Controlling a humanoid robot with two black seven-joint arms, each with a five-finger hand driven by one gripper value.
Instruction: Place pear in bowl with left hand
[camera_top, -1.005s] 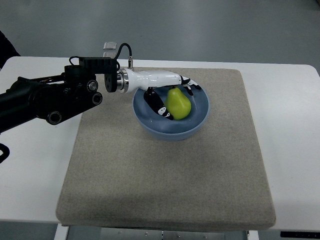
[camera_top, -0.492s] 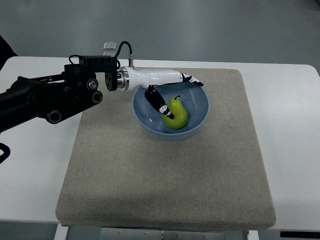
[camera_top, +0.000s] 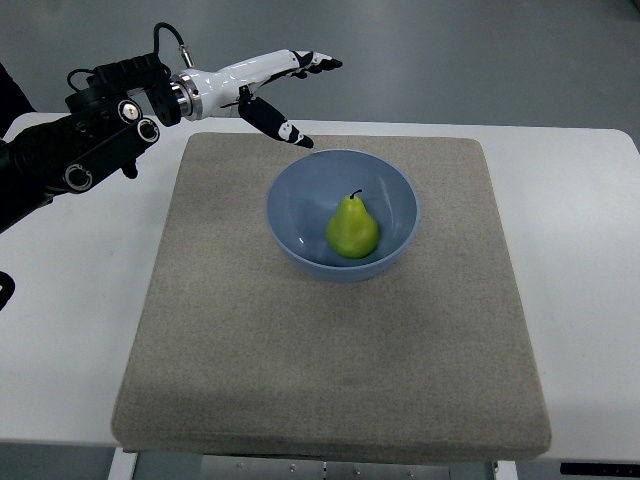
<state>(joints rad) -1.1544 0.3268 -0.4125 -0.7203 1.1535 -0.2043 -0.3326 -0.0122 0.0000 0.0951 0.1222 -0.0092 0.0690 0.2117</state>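
a: where is the small yellow-green pear (camera_top: 352, 229) with the dark stem?

b: it sits in the bottom of the round blue-grey bowl (camera_top: 297, 190), stem pointing up and toward the far side, its fat end toward the near rim. the bowl rests on the far half of the grey-beige felt mat (camera_top: 330, 360), which lies on the white table (camera_top: 590, 250).

a: and the white-and-black left hand (camera_top: 272, 88)?

b: up at the far left corner of the mat, just off the bowl, fingers stretched out straight and spread, thumb (camera_top: 275, 122) angled down toward the bowl's far-left rim. it holds nothing.

a: so which way does the pear lie from it?

b: to the right and nearer the camera, down inside the bowl. only the left arm shows; no right arm enters the picture.

a: anything left to do?

b: judging by how things lie, the placing looks done. the hand only needs to get clear.
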